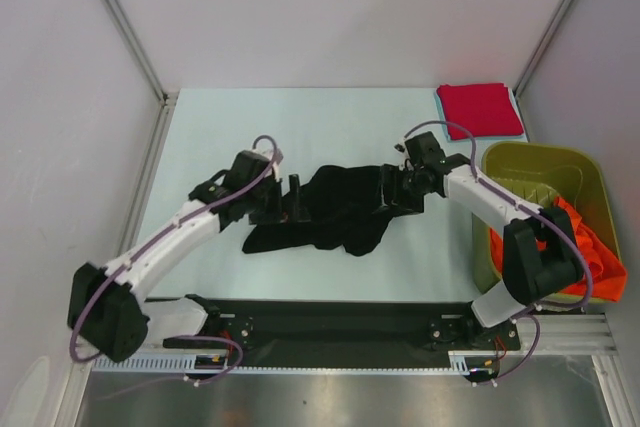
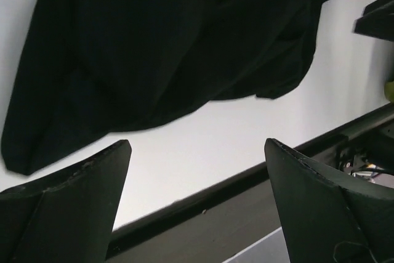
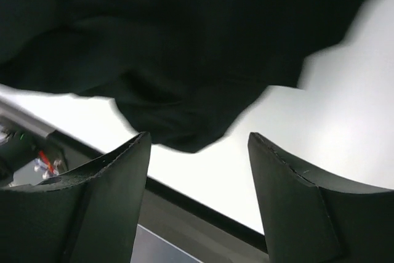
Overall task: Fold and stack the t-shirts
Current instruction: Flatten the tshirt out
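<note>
- Black t-shirt (image 1: 335,209): a crumpled heap lying between the two end effectors. Its folds merge into one dark mass, and both wrist views cut off its far edges.
- Left end effector (image 2: 197,146): fingers spread with nothing between them. The cloth lies just ahead of the tips, apart from them.
- Right end effector (image 3: 198,137): fingers spread and empty. From above, its tips blend into the black cloth, so contact cannot be told.
- Orange t-shirt (image 1: 603,247): to the right of the right end effector, draped over the rim of the green bin (image 1: 530,162) and partly hidden by the right arm.
- Red t-shirt (image 1: 480,109): folded, well beyond the right end effector at the far corner.
- Counter (image 1: 300,127): pale and matt, with white panels on three sides.
</note>
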